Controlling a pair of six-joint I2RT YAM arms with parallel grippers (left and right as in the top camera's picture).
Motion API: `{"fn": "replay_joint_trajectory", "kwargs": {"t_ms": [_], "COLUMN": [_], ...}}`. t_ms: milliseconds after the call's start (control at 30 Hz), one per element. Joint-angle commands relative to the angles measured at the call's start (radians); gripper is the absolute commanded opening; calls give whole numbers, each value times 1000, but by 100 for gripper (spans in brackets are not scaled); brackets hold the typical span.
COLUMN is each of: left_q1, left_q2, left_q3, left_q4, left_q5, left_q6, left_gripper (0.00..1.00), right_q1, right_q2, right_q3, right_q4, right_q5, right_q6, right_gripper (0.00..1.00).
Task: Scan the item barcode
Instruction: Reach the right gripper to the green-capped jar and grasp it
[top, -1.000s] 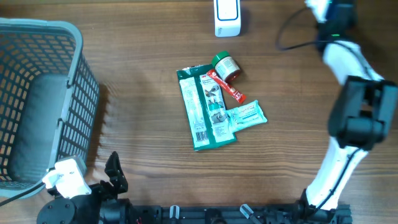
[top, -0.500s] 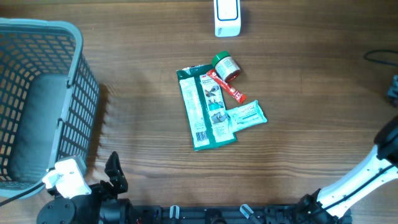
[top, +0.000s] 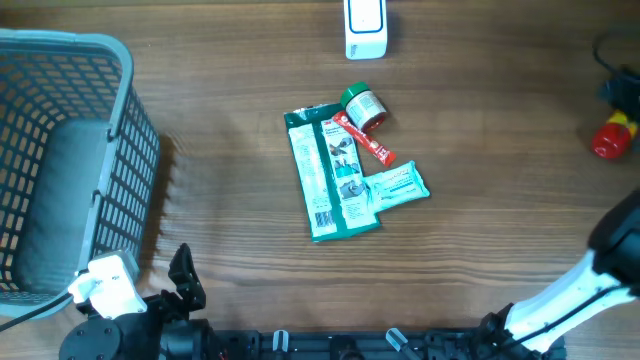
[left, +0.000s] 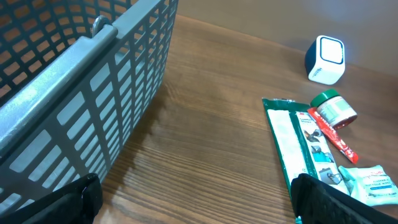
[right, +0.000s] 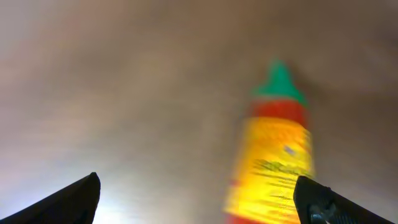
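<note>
Right wrist view: jaws spread wide and empty, sauce bottle (right: 273, 162) just ahead, newly released.
Nearest, the right gripper (right: 199, 208) shows its 2 fingertips at the frame's bottom corners with nothing between them; ahead of the jaws, toward the right finger, sits the sauce bottle, green cap farthest from them, red shoulder, yellow label, blurred, no barcode readable. I judge it neither gripped nor presented, having just been let go. The left gripper (left: 199, 208) also stands wide and empty; beyond its jaws lies a green packet (left: 292, 143), and farthest off the scanner (left: 325, 59), well apart from the sauce bottle.
</note>
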Motion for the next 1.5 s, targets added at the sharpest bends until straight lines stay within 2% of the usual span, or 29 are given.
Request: {"fn": "replay_joint_trajectory", "kwargs": {"t_ms": [0, 100, 233, 333, 433, 467, 500, 633, 700, 800, 933, 1067, 1133, 1200, 1333, 1467], "left_q1": [-4, -4, -4, -4, -4, -4, -4, -4, -4, -4, -4, -4, -4, -4, -4, -4], "left_q2": [-5, -5, -5, -5, -5, -5, -5, -5, -5, -5, -5, -5, -5, -5, -5, -5], "left_q3": [1, 1, 1, 1, 1, 1, 1, 1, 1, 1, 1, 1, 1, 1, 1, 1], "left_q4": [2, 2, 2, 2, 2, 2, 2, 2, 2, 2, 2, 2, 2, 2, 2, 2], "left_q5": [8, 8, 8, 8, 8, 8, 8, 8, 8, 8, 8, 8, 8, 8, 8, 8], "left_q6": [-5, -5, -5, -5, -5, -5, -5, -5, -5, -5, -5, -5, -5, -5, -5, -5], "left_gripper": [100, 100, 100, 100, 100, 100, 100, 100, 100, 100, 100, 100, 100, 100, 100, 100], "right_q1": [133, 246, 377, 496, 616, 669, 721, 894, 976, 1050, 1072, 1054, 1046, 1048, 1057, 1057], "right_q2": [-102, -119, -118, -114, -112, -112, -110, -73, -37, 3, 8, 33, 54, 78, 119, 134], "right_q3": [25, 25, 25, 24, 24, 24, 24, 23, 23, 23, 22, 20, 20, 20, 20, 20], "right_q4": [-11, -51, -149, -225, -266, -275, -293, -373, -306, -229, -234, -173, -142, -137, -183, -210], "right_q5": [-37, -28, -116, -270, -288, -272, -215, 75, 177, 240, 400, 534, 527, 499, 477, 414], "right_q6": [105, 233, 415, 429, 401, 373, 403, 747, 674, 281, -47, -143, -206, -256, -259, -259], "right_gripper": [100, 100, 100, 100, 100, 100, 100, 100, 100, 100, 100, 99, 92, 89, 84, 83]}}
